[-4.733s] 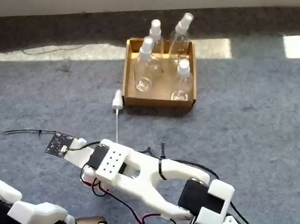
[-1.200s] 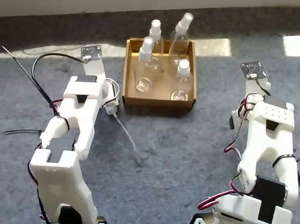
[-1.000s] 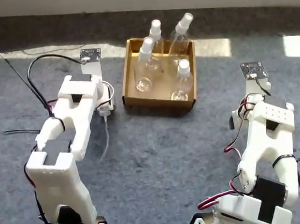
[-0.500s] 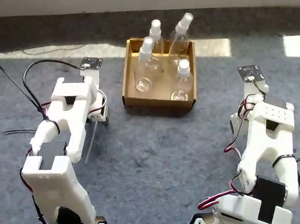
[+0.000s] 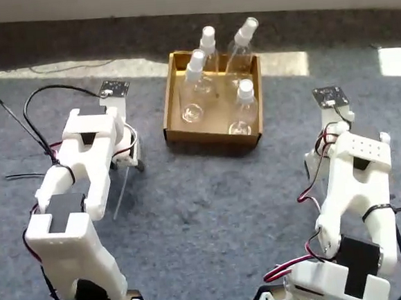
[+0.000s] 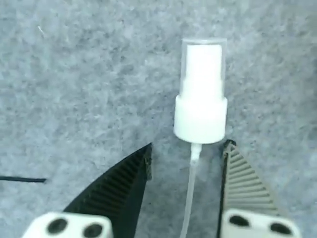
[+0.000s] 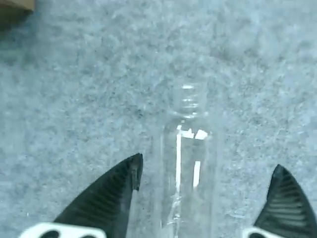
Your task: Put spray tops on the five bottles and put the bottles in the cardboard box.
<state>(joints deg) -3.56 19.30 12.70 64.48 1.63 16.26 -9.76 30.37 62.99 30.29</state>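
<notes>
On the carpet (image 5: 212,211) left of the cardboard box (image 5: 210,137), the left gripper (image 6: 188,148) stands jaws apart astride a spray top (image 6: 200,99) lying flat, nozzle pointing away, tube trailing back. The right wrist view adds an uncapped clear bottle (image 7: 185,158) lying between the spread jaws of the right gripper (image 7: 208,163), neck pointing away.

left pincer (image 6: 188,147): back from cardboard box (image 5: 212,136) | spray top (image 6: 200,99): moved with it
</notes>
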